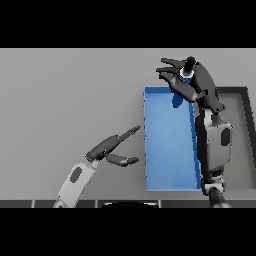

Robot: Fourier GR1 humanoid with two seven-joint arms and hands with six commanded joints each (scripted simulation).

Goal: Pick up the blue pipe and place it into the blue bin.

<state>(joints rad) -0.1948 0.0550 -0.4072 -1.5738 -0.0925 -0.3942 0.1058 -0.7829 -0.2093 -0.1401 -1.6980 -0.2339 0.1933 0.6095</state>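
A plain grey table [65, 100] is filling the scene, with no room showing beyond it. A blue bin [167, 160] is sitting right of centre, and a dark bin [245, 125] is lying just beside it on the right. The right hand [192, 82] is hovering over the blue bin's far edge, fingers curled round the blue pipe [178, 97], which is hanging upright there. The left hand [112, 150] is resting relaxed, fingers straight, left of the blue bin.
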